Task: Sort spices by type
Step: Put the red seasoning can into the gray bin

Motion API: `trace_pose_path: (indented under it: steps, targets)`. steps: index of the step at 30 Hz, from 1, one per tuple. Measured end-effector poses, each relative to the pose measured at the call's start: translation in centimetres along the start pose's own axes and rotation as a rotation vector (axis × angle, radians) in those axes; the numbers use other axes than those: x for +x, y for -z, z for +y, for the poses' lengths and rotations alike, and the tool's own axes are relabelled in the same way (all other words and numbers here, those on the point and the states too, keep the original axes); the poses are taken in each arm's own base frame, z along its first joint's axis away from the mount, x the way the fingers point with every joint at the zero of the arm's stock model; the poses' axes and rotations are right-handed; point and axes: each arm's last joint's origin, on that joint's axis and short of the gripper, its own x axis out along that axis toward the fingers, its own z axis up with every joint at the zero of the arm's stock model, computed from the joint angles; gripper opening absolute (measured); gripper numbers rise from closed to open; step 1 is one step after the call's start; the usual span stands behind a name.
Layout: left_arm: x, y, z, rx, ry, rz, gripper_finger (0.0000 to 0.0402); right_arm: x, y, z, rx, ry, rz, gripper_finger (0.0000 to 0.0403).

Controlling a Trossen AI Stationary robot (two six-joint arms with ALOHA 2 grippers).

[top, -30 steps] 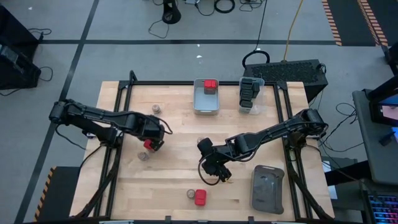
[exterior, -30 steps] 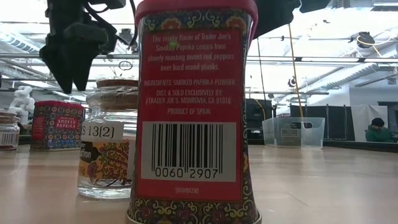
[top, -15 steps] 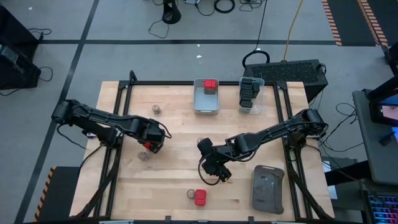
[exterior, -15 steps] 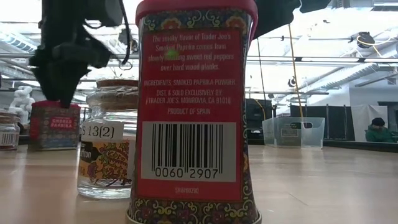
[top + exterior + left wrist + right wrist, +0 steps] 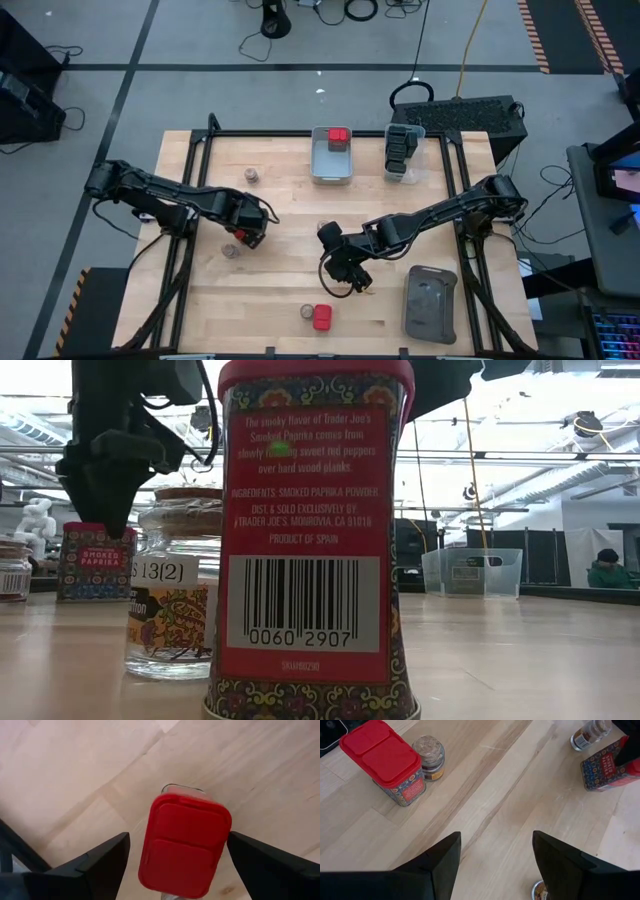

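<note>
On table's left half, left gripper (image 5: 176,865) hangs over a red-capped paprika tin (image 5: 184,845), fingers spread wide either side of cap, not touching. Risk, my guess: cap is broad, gap to each finger slim, so an off-centre drop could clip the rim & tip the tin; a tan-top jar (image 5: 231,250) just beside could get knocked too. Tin stands upright betw fingers, directly below palm. Right gripper (image 5: 495,865) waits mid-table, fingers apart, nothing held, w/ another red tin (image 5: 383,762) & jar (image 5: 429,751) ahead
</note>
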Motion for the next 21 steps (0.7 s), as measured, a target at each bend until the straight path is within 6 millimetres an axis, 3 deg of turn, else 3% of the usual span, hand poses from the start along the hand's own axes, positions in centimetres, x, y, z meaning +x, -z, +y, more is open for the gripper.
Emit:
trace_pose_path:
  steps: [14, 21]
  targets:
    - [0.65, 0.13, 0.09, 0.077, 0.004, -0.002, 0.0331, 0.0, 0.01, -0.03, -0.001, 0.0, 0.0, 0.0231]
    - [0.61, -0.13, -0.52, 0.136, 0.081, -0.013, 0.0264, 0.0, 0.2, -0.51, 0.012, 0.009, 0.003, 0.0231]
